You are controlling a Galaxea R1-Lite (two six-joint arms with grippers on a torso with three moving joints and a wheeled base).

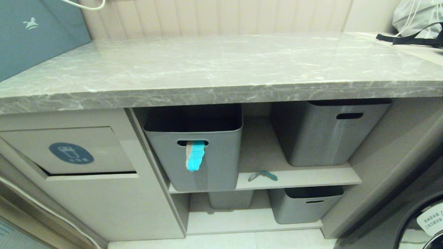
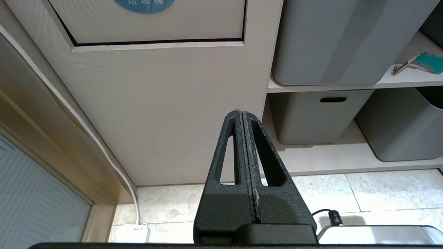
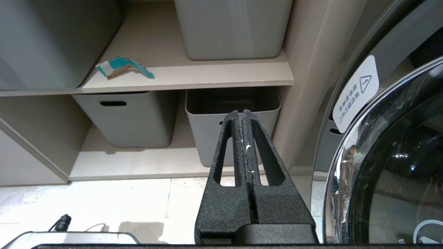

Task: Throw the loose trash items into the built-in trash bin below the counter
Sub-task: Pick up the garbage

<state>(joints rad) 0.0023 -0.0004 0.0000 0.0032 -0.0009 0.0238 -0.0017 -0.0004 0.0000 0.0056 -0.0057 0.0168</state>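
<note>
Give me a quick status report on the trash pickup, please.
Both hands, left and right, shut, empty. Wrapper strip hangs from tub handle slot; bent strip on shelf. Bin flap unobstructed.

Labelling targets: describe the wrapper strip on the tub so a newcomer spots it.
Under the marble counter, find the upper shelf's left grey tub, right of the bin flap. The wrapper strip hangs from its handle slot: turquoise and tan, unlike the thinner bent strip lying on the shelf.

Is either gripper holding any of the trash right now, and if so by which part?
Nothing is held. The left gripper and right gripper are both shut and empty, low in front of the cabinet.
</note>
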